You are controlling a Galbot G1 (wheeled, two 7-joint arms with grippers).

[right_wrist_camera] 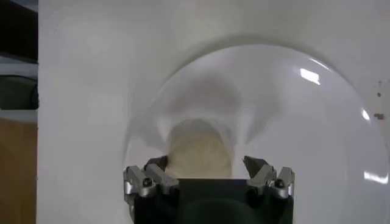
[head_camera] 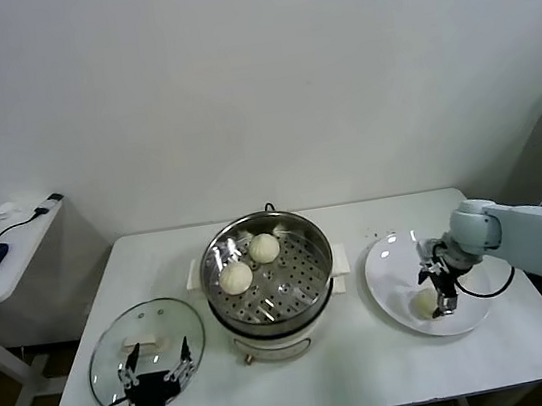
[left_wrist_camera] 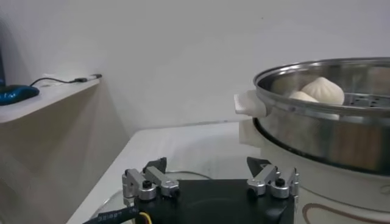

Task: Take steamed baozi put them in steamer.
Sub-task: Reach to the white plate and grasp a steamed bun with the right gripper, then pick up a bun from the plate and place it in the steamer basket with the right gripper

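The steamer (head_camera: 268, 327) stands mid-table, a shiny steel pot on a white base. Two steamed baozi (head_camera: 264, 248) (head_camera: 236, 278) lie on its perforated tray. A third baozi (head_camera: 424, 304) rests on the white plate (head_camera: 391, 267) at the right. My right gripper (head_camera: 442, 290) hangs open just over that bun. In the right wrist view the baozi (right_wrist_camera: 198, 152) sits between the spread fingers of that gripper (right_wrist_camera: 206, 163), not clamped. My left gripper (head_camera: 157, 365) is parked open at the front left. The left wrist view shows this gripper (left_wrist_camera: 207, 165) empty, with the steamer (left_wrist_camera: 323, 134) ahead.
A round glass lid (head_camera: 118, 337) with a white handle lies flat at the table's front left, under my left gripper. A side desk (head_camera: 5, 250) with a blue mouse stands off to the left. The table edge runs close in front of plate and lid.
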